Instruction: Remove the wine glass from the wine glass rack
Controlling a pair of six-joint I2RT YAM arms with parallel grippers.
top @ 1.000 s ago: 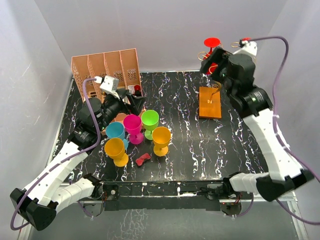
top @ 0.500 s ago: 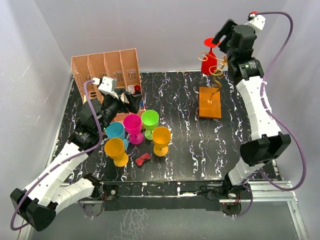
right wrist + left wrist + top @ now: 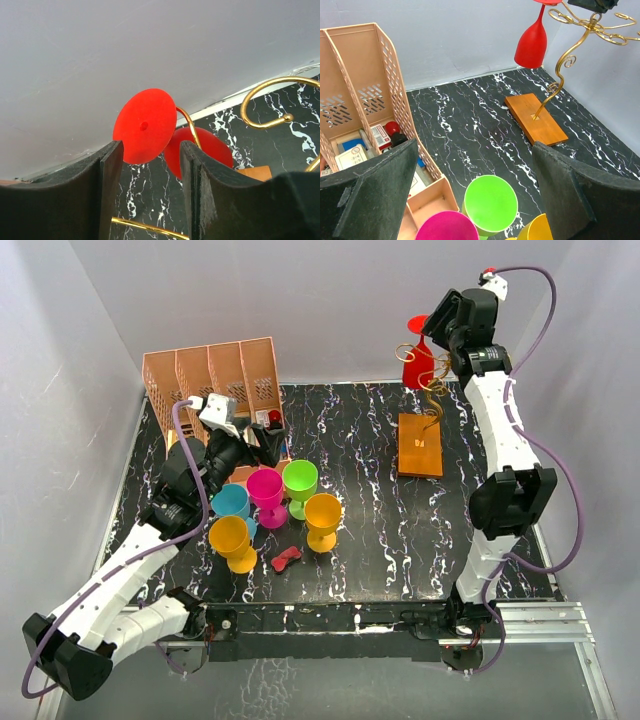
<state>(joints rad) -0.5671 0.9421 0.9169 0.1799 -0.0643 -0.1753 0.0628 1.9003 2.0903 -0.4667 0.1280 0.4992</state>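
Right, the right pincer (image 3: 150, 200) is up at the top of the wine glass rack (image 3: 421, 445), upper right of the overhead view. Its two dark fingers (image 3: 107, 190) are parted by a moderate gap, with nothing clamped between them. The wine glass (image 3: 144, 126), red, hangs upside down from one gold curl, round foot uppermost and bowl below. In the wrist view that foot sits just above the gap, its lower left edge hidden behind the finger at the left of the frame. Whether finger meets foot, I cannot tell. The rack's wooden base rests on the marbled tabletop (image 3: 370, 520), right of centre. Over at centre left, the left pincer (image 3: 475, 200) hangs spread wide, gripping nothing, above a cluster of coloured cups (image 3: 300, 480), with the pink file organiser (image 3: 210, 375) just behind it.
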